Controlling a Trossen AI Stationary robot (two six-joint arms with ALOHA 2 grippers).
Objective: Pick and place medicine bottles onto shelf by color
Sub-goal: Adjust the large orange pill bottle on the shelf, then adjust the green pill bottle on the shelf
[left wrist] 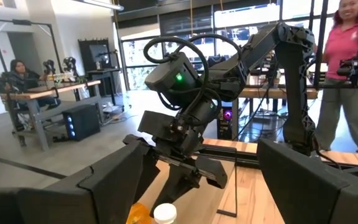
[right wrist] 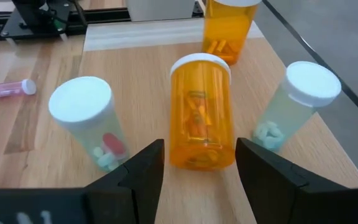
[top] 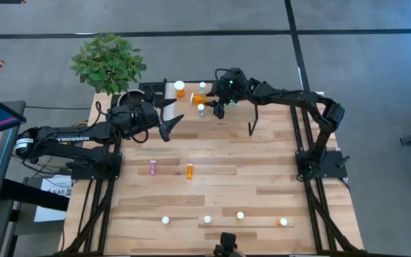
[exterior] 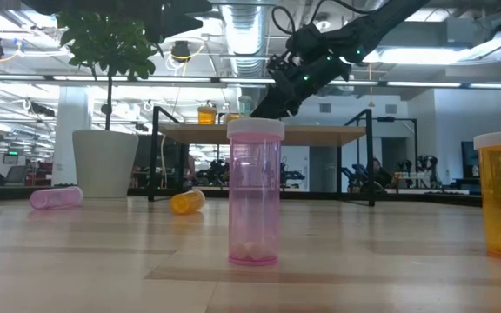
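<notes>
Nearest, four bottles stand along the counter's (top: 227, 178) near edge, a pink one (exterior: 254, 191) closest in the low view. Mid-counter lie a pink bottle (top: 153, 167) and an orange one (top: 189, 170). Farther off, the left pincer (top: 168, 121) hovers wide, empty. On the shelf (exterior: 320, 133) at the far edge, the right pincer (right wrist: 199, 163) – fingers spread – straddles a lying orange bottle (right wrist: 200, 121) between two pale teal-green bottles (right wrist: 89, 121); another orange bottle (right wrist: 229, 25) stands beyond.

Bottles on the shelf (top: 164, 89): four, namely two orange (top: 180, 88) and two pale green (top: 200, 109). Bottles on the tabletop (top: 262, 178) below the shelf: six. Potted plant (top: 108, 63): one.
</notes>
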